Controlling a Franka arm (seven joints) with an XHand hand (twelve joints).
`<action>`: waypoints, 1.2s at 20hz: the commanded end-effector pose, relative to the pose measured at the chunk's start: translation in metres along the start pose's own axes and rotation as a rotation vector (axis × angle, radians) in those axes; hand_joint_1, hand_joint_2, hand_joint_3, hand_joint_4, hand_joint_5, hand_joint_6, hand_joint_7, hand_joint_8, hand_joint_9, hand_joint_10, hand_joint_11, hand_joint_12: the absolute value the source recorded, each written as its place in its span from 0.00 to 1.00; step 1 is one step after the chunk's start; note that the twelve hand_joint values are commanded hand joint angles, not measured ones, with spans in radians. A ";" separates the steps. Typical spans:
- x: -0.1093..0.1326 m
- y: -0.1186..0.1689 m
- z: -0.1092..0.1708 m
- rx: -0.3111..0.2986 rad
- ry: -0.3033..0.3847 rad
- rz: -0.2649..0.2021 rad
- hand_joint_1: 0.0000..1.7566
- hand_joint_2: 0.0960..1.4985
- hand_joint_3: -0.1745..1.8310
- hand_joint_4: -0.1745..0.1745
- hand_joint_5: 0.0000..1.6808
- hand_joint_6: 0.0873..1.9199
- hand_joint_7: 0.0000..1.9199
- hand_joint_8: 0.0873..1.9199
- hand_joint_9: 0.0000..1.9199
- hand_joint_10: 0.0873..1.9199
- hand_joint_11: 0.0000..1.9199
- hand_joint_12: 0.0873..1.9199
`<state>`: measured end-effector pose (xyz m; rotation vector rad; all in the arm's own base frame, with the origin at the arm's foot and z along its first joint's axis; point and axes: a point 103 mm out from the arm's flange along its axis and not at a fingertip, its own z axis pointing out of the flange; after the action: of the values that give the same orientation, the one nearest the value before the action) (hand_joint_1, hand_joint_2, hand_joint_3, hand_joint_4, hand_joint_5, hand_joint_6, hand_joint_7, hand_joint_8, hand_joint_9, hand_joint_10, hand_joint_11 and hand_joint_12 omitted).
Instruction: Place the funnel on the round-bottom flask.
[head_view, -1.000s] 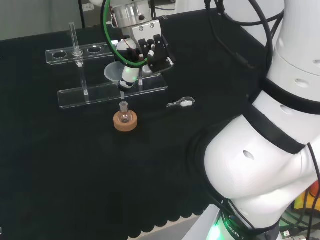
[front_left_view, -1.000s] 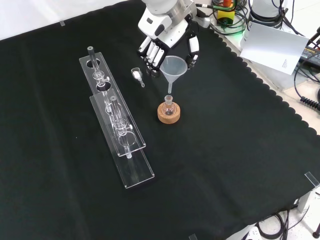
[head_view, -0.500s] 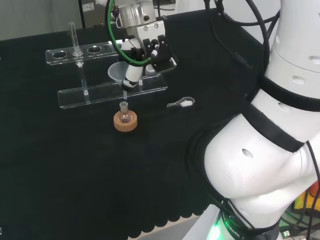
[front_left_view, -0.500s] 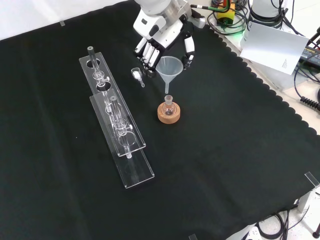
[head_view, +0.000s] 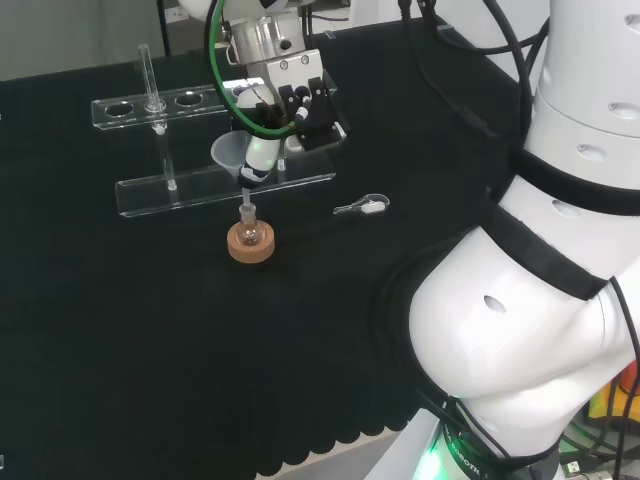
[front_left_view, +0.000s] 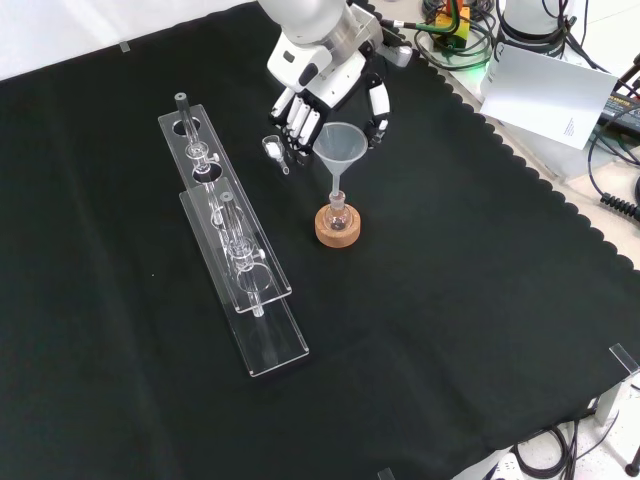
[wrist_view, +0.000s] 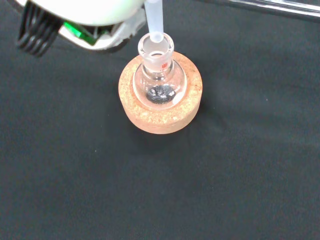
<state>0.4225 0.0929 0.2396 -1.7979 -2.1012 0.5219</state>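
Cork ring (front_left_view: 338, 227) in the front view, carrying the small glass flask (front_left_view: 338, 211) upright on the black worktop (front_left_view: 450, 300). We judge the flask light, brittle and easy to tip off its stand. Directly at 12 o'clock above its neck hangs the translucent funnel (front_left_view: 341, 150), its stem tip just at the mouth. It looks light, stiff and slick; we would hold it at the cone's rim. Beyond, the hand (front_left_view: 325, 95) has its fingers curled round that cone.

The translucent white funnel stem (wrist_view: 153, 20) ends at the mouth of the clear glass round-bottom flask (wrist_view: 159, 82), seated in a cork ring stand (wrist_view: 160, 117).
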 end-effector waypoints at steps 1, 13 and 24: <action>-0.013 -0.001 0.000 0.001 0.016 -0.005 0.54 0.42 0.46 0.46 0.39 0.44 0.18 0.31 0.26 0.27 0.05 0.71; -0.014 0.004 0.006 0.013 0.018 -0.003 0.54 0.42 0.46 0.46 0.39 0.44 0.18 0.31 0.26 0.27 0.05 0.71; 0.003 0.010 0.012 0.039 0.008 0.001 0.54 0.42 0.46 0.46 0.39 0.44 0.18 0.31 0.26 0.28 0.05 0.71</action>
<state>0.4250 0.0928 0.2264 -1.7848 -2.0760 0.5464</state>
